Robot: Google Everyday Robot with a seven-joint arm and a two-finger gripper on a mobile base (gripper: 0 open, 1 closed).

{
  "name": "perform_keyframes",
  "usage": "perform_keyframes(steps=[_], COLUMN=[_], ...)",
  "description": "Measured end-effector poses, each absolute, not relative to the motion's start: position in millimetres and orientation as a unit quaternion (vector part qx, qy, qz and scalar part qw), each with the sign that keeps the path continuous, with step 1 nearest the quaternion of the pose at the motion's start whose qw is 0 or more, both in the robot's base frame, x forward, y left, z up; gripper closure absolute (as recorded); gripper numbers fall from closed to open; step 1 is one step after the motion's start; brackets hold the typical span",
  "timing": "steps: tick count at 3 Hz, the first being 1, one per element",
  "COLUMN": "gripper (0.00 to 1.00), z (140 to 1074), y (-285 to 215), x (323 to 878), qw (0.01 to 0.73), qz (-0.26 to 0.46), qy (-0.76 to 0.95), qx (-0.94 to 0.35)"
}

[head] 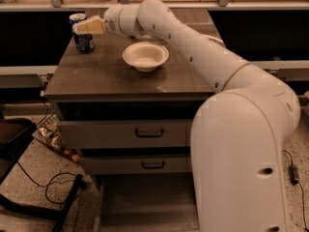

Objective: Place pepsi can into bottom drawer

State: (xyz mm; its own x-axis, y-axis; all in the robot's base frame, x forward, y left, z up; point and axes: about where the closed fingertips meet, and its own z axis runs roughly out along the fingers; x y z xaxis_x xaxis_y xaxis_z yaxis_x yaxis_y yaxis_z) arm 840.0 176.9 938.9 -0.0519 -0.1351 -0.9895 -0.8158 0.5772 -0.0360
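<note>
**Gripper (88, 26) at the pepsi can (84, 43), far left of desk (111, 79)**

The gripper lies against the can's upper part; whether it has closed on the can I cannot tell. The can is small and dark blue, with white markings and a silver top. It stands upright, left of the white bowl (145, 56). Below, the grey bottom drawer (145, 202) stands pulled out.

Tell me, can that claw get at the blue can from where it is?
Probably yes: the claw is right at the upper part of the pepsi can, and the white bowl sits well aside.
</note>
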Motion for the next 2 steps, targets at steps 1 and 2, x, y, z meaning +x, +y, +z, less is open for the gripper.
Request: perform_keyframes(steps=[1,2], gripper=[0.00,0.00], z=[929,920], y=[197,217], x=[849,856], qw=[0.573,0.563], qz=[0.303,0.319], qy=[0.665,0.663], qx=[-0.370,-0.377])
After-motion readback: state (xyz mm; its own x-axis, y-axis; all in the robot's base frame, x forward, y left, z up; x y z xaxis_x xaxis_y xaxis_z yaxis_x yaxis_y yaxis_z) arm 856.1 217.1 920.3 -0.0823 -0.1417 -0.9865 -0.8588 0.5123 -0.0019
